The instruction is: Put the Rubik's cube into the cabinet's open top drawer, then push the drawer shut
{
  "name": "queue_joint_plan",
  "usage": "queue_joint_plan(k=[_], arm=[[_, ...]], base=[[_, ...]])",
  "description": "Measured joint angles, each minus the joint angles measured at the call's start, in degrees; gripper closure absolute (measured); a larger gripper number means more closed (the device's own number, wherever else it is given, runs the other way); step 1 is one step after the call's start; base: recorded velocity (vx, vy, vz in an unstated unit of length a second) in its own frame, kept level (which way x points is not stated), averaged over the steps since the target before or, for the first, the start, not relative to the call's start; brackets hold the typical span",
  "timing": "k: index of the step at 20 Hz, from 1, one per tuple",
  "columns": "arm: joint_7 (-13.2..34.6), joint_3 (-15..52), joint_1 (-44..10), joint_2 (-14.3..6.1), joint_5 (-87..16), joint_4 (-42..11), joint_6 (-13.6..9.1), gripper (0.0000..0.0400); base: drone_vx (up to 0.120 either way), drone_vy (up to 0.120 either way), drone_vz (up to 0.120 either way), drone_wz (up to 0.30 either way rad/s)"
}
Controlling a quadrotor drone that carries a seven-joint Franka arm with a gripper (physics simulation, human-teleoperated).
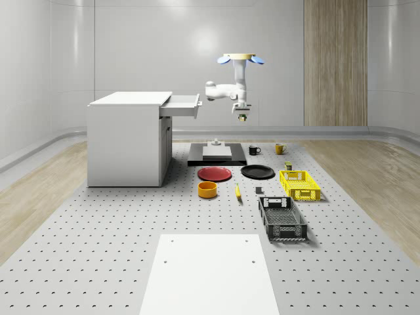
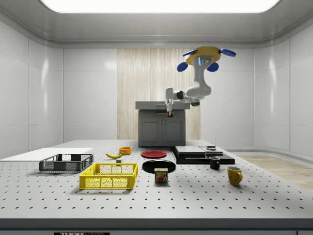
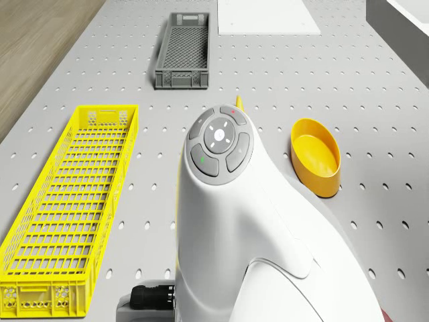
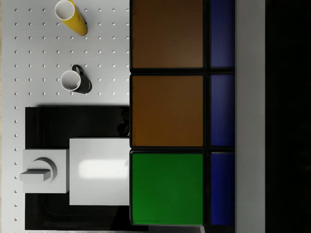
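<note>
The drone (image 1: pixel 240 59) hovers high over the table, off the whole-scene view's right of the white cabinet (image 1: pixel 128 138). Its arm (image 3: pixel 255 215) bends down to my gripper (image 1: pixel 241 117), which is shut on the Rubik's cube (image 1: pixel 242 120). In the wrist view the cube (image 4: pixel 167 111) shows orange-brown, green and blue squares close up. The cabinet's top drawer (image 1: pixel 182 104) stands pulled out toward the gripper. The cube hangs clear of the drawer front, about level with its lower edge. From the side, the gripper (image 2: pixel 169 112) hangs in front of the cabinet (image 2: pixel 161 128).
Under the gripper lies a black platform (image 1: pixel 216 157) with a white block. On the table are a red plate (image 1: pixel 214 173), black plate (image 1: pixel 257 172), orange bowl (image 1: pixel 207 189), banana (image 1: pixel 237 191), yellow crate (image 1: pixel 300 185), grey crate (image 1: pixel 282 218), and two mugs (image 1: pixel 254 150).
</note>
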Motion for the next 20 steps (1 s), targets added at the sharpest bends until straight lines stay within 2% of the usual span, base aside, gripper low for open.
queue_joint_plan(k=[20], arm=[[0.2, 0.2, -0.2, -1.6, 0.6, 0.0, 1.5, 0.0075]], base=[[0.0, -0.12, 0.12, 0.0]])
